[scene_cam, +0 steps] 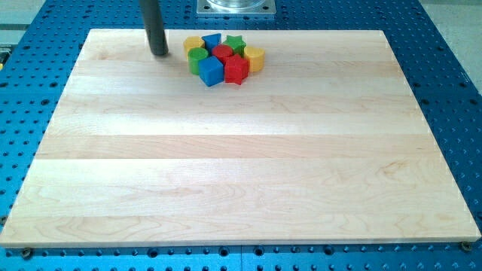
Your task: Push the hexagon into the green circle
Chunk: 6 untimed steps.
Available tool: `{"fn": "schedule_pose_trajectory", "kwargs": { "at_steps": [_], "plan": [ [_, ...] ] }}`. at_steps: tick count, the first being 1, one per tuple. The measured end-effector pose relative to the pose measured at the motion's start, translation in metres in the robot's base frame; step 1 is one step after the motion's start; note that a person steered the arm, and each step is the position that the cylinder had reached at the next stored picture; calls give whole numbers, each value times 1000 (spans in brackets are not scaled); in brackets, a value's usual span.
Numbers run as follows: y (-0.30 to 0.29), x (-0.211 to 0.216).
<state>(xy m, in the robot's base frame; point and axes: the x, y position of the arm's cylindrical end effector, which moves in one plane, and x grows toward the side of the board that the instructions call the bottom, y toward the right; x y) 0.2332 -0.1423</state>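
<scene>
Several small blocks sit packed together near the view's top, on the wooden board (226, 165). A yellow heart (254, 58) is at the cluster's right edge. A green circle (197, 59) is at its left edge. Between them lie a blue cube (212, 71), a red star (236, 70) and a red block (222, 52). Behind these are a yellow block (193, 44), a blue block (212, 41) and a green star (235, 43). My tip (159, 53) rests on the board to the left of the cluster, a short gap from the yellow block and green circle, touching nothing.
The board lies on a blue perforated table (30, 98). A metal base plate (236, 7) sits at the view's top, just behind the blocks.
</scene>
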Motion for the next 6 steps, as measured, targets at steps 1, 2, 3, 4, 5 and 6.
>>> {"fn": "schedule_pose_trajectory", "kwargs": {
  "at_steps": [1, 2, 3, 4, 5, 6],
  "plan": [
    [26, -17],
    [52, -7],
    [72, 37],
    [75, 75],
    [54, 44],
    [51, -2]
  ]
}}
